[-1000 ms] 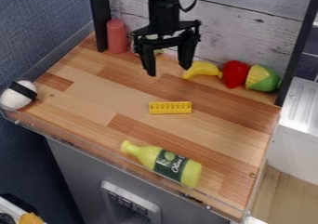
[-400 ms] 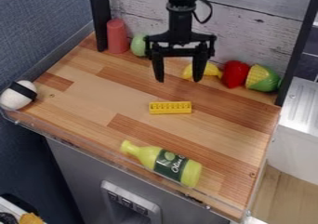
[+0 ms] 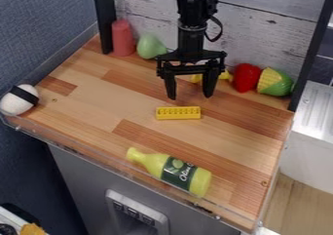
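My black gripper [image 3: 190, 97] hangs over the middle of the wooden board, open, with nothing between its two fingers. Just below it in the view lies a yellow toy brick [image 3: 178, 113], a small gap from the fingertips. Behind the gripper is a yellow banana [image 3: 225, 76], partly hidden by it. A red pepper-like toy [image 3: 246, 77] and a yellow-green corn toy [image 3: 275, 82] sit side by side to the right. Toward the front edge an olive oil bottle [image 3: 170, 170] lies on its side.
At the back left stand a red cylinder [image 3: 122, 37] and a green pear-like toy [image 3: 150, 47]. A white egg-shaped toy with a black band [image 3: 19, 100] rests at the left corner. A clear low rim [image 3: 117, 165] runs along the front; black posts flank the back.
The gripper has moved right and then toward the front, coming near the yellow brick. The green pear-like toy is now uncovered. The objects on the board have stayed put.
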